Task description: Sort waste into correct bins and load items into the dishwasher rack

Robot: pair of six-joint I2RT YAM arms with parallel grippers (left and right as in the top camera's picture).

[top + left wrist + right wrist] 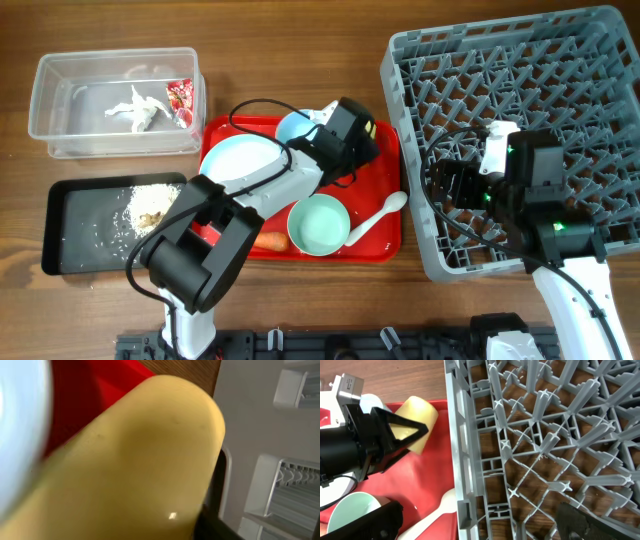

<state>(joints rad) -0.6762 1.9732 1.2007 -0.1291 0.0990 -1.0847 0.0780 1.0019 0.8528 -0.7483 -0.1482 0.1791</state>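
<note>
My left gripper is closing on the small yellow cup above the right back corner of the red tray; the cup fills the left wrist view. My right gripper is open and empty, over the left side of the grey dishwasher rack. On the red tray lie a light blue plate, a light blue bowl, a mint bowl, a white spoon and a carrot. The napkin and wrapper lie in the clear tub. Crumbs lie in the black tray.
The red tray sits between the bins and the rack, close to the rack's left wall. The left arm stretches across the plate. Cables hang by both grippers.
</note>
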